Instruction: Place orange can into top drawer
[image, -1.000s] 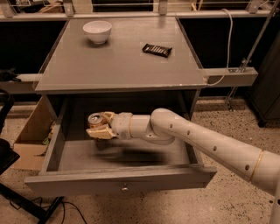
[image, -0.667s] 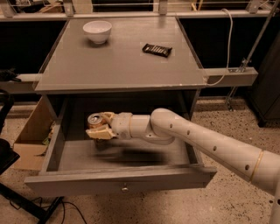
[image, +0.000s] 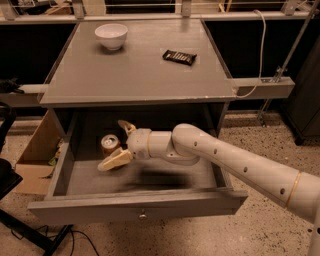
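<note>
Inside the wide, shallow grey wooden top drawer (image: 90, 210), which stands open, we see the small orange-brown metal can (image: 110, 144) upright near the left rear. Just right of it sits our two-finger gripper (image: 120, 144), its fingers spread apart, one behind the can and one in front.

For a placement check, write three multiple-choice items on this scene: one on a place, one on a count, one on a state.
1. Where is the orange can? A tabletop; B top drawer; C floor.
2. How many things lie on the tabletop? A one; B two; C four.
3. The claw, inside the drawer, is: A open; B shut; C out of view.

B: the can sits inside the open drawer.
B: only the white bowl and the candy bar.
A: its fingers spread either side of the can.
</note>
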